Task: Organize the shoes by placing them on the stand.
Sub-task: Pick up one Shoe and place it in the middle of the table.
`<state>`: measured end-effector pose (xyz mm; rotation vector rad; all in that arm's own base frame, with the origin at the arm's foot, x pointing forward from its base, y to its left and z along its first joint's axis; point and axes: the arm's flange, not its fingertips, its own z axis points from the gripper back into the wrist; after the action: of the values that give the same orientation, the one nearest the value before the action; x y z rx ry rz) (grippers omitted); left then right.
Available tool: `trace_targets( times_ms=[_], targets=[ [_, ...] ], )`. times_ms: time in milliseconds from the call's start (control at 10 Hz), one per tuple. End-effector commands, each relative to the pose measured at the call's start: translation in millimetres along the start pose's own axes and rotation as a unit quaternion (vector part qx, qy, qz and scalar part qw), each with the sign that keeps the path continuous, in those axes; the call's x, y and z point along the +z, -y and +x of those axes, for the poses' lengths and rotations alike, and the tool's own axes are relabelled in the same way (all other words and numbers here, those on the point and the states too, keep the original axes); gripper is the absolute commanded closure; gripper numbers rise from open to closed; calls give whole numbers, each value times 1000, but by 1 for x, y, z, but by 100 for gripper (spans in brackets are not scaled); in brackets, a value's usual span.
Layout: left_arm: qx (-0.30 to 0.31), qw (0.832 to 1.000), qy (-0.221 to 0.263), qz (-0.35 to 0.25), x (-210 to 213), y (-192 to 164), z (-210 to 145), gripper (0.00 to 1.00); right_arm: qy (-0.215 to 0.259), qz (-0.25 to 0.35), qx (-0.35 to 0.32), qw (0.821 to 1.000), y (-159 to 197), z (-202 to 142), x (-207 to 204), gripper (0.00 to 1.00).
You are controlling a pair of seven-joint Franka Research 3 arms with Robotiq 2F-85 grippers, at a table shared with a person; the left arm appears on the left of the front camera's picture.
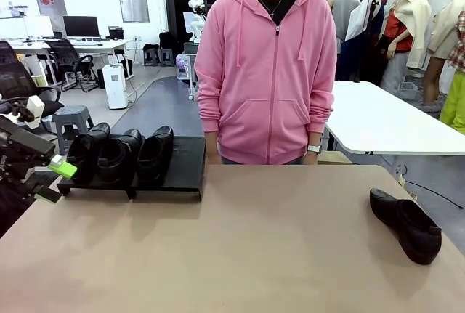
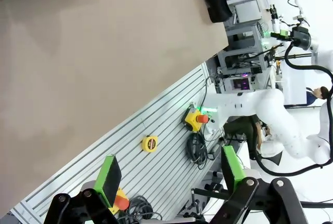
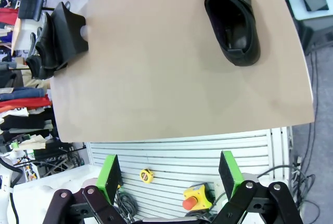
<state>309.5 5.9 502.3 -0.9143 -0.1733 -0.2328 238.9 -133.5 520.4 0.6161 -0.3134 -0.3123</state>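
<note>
Shoes on the stand overlap, their toes pointing away.

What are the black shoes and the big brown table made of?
The lone shoe looks like smooth black leather, or something made to look like it: light shines off its top and rim. The three shoes on the stand gleam the same way. The table looks like plain tan board with a dull finish, flat and without shine; the exact material is hard to tell.
</note>
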Motion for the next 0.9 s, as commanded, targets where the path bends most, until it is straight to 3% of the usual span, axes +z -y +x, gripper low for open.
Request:
trace_targets(
  times_ms=[0,200,300,400,500,600,800],
  targets=[
    [-11,1000,5,-11,1,0,2,0,2,15,12,1000,0,0,1,0],
    [-11,1000,5,-11,1,0,2,0,0,0,0,1000,0,0,0,0],
    [-11,1000,5,-11,1,0,2,0,6,-124,26,992,-19,13,-26,0],
    [-11,1000,5,-11,1,0,2,0,13,-228,83,970,-41,35,-61,0],
    [-11,1000,5,-11,1,0,2,0,51,-335,126,932,-58,59,-91,0],
    [-11,1000,5,-11,1,0,2,0,81,-377,151,910,-75,75,-118,0],
    [-11,1000,5,-11,1,0,2,0,98,-346,179,916,-90,83,-146,0]
  ],
)
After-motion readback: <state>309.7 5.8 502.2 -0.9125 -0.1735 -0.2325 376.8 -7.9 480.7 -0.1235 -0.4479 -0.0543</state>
